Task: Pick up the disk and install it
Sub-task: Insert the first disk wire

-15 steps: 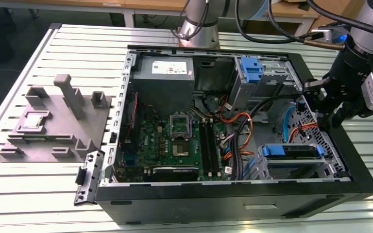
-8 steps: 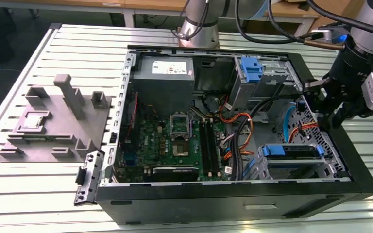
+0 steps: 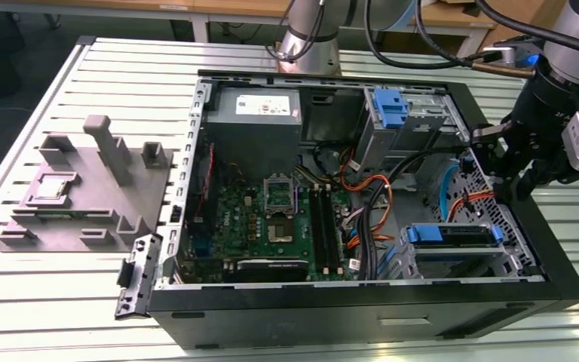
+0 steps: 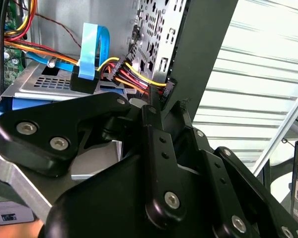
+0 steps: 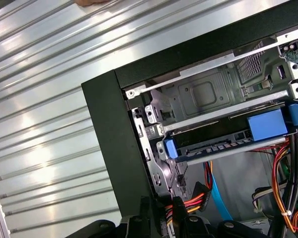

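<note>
The disk (image 3: pixel 451 234) lies flat in the drive bay at the near corner of the open computer case, on the exterior view's right. It is grey metal with a blue frame. In the second wrist view the disk (image 4: pixel 39 82) has a blue ribbon cable (image 4: pixel 89 49) plugged in at its end. My gripper (image 3: pixel 511 185) hangs over the case's wall on the exterior view's right, above and beyond the disk. Its tips (image 4: pixel 166 104) are closed on a black power plug (image 4: pixel 165 88) with red, yellow and black wires. In the first wrist view the plug (image 5: pixel 198 191) sits just off the gripper (image 5: pixel 164 220).
The black case wall (image 3: pixel 531 226) stands right under the gripper. Orange and red wires (image 3: pixel 466 204) run from the case interior toward it. A tall blue latch piece (image 3: pixel 390 105) stands in the far bay. A grey fixture block (image 3: pixel 88 188) sits on the slatted table (image 3: pixel 58 302).
</note>
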Tool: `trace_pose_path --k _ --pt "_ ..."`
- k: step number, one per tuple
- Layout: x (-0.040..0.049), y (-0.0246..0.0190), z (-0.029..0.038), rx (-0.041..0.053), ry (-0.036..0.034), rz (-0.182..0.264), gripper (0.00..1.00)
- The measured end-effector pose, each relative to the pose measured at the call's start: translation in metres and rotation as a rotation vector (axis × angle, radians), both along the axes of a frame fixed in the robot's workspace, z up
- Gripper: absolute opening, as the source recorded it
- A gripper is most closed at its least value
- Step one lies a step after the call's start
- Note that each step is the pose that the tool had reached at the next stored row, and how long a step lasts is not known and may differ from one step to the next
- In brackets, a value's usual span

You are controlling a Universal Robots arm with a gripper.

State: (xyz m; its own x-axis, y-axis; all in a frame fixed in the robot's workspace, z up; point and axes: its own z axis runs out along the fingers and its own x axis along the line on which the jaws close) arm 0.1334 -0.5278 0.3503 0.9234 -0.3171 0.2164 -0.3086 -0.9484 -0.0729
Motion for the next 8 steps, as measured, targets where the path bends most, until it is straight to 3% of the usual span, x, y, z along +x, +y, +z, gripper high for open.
trace_pose_path --k 8 --pt "0.0000 0.0000 0.0000 -0.0002 0.0000 0.000 0.31"
